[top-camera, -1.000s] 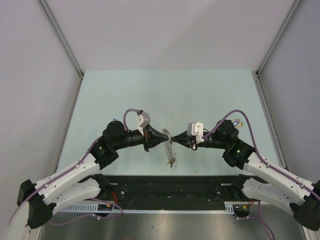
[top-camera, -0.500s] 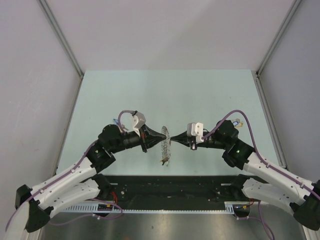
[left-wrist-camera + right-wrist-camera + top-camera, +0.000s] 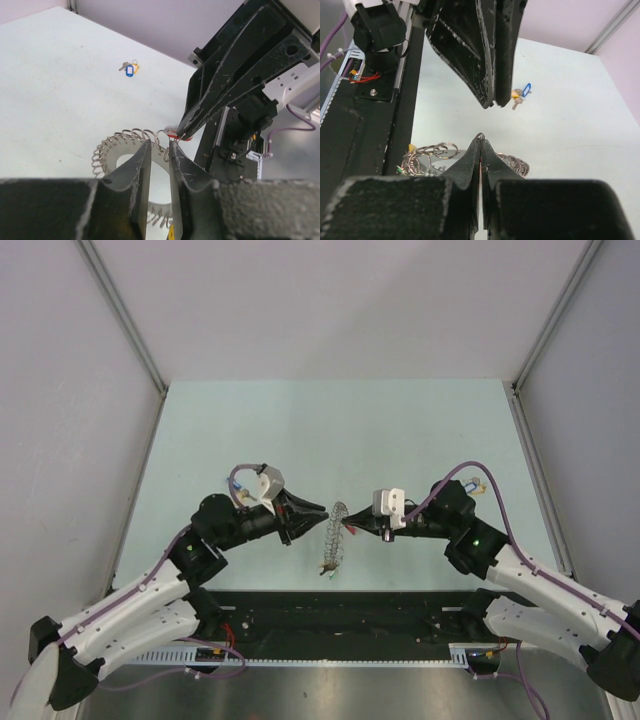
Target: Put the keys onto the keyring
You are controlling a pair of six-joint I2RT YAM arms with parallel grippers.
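**Keyring [image 3: 335, 540]: approx. half loaded, two pairs of keys left out**

Hanging mid-air betw. both grippers, over the table [image 3: 400, 420]. R gripper [image 3: 349, 530] pinching tight on a small loop at its edge, sth red showing at the tips. L gripper [image 3: 322, 511] sitting just beside, jaws a slit apart, gripping nothing. Blue + yellow keys [image 3: 130, 69] lying on the table, well apart from it. Low end dangling w/ small rings [image 3: 427, 154] + green/yellow bits, prob. more keys riding on it; can't tell for sure. Judging: two blue/yellow pairs remaining to thread.

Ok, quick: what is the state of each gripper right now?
Left gripper: fingers slightly open, holding nothing.
Right gripper: closed, pinching a small loop of the keyring.
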